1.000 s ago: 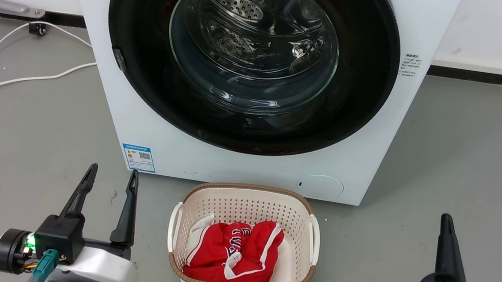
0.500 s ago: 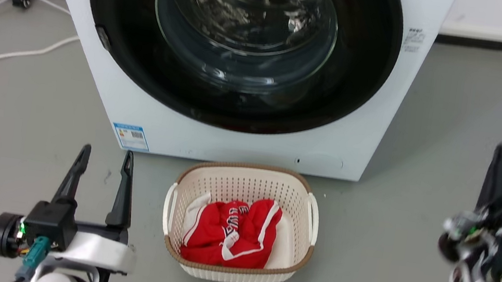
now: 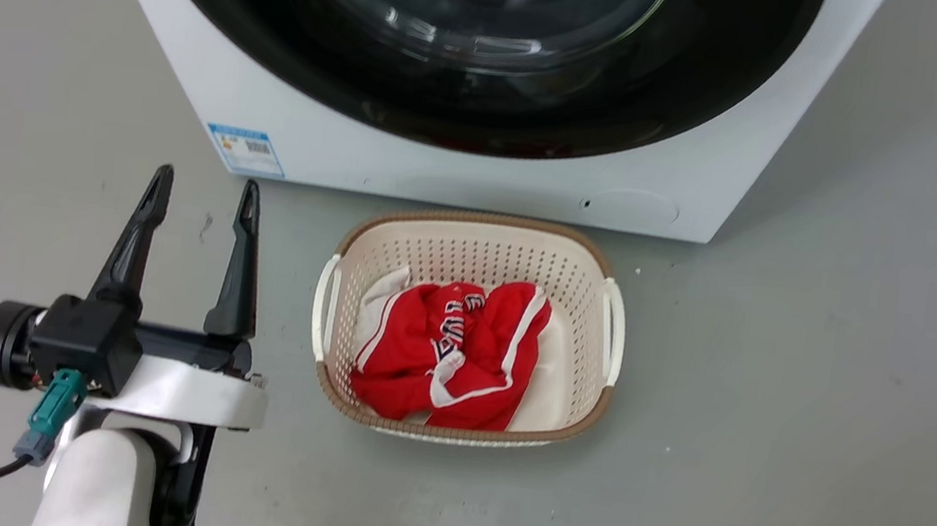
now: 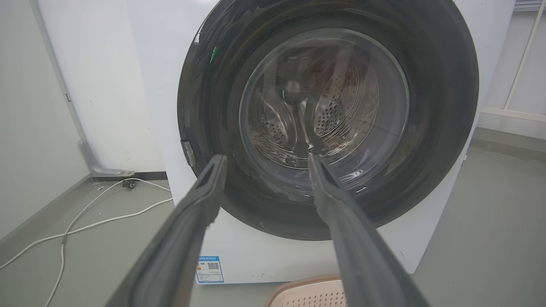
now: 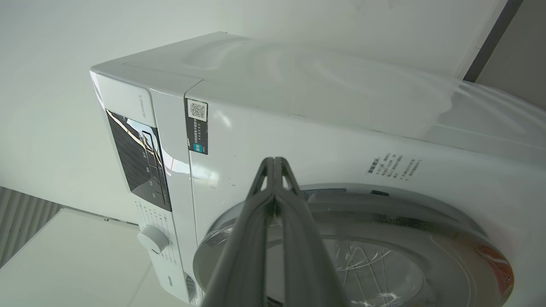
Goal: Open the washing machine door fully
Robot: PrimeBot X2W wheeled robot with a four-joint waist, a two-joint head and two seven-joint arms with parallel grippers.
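Head view has the washing machine (image 3: 461,181) right up front and the washing machine door (image 3: 453,107) looks shut to me, the black ring sitting flat against the white front, so I'd say we're at the very start: the reach-in, nothing gripped yet. The left hand (image 3: 207,177) hangs low over the floor, just left of the laundry basket (image 3: 474,219) with the red garment (image 3: 449,342) in it, fingers spread wide and empty. In the left wrist view that hand (image 4: 266,157) aims straight at the door (image 4: 328,106). The right hand (image 5: 275,158), in its own wrist view, has both fingers pressed together with nothing between them, up near the machine's (image 5: 298,140) front with the top rim of the door (image 5: 405,238) just past its tips. The door faces squarely out into the room, disc upright, glass bowl bulging back into the drum. It's round, so there's no real long axis. There's a small grey fitting (image 4: 187,153) on the rim at the robot's left, and I can't tell if it's the catch or the hinge. My guess is the next move needs a fingertip hooked behind the free edge, then a wide pull outward, keeping the arm clear of the basket.
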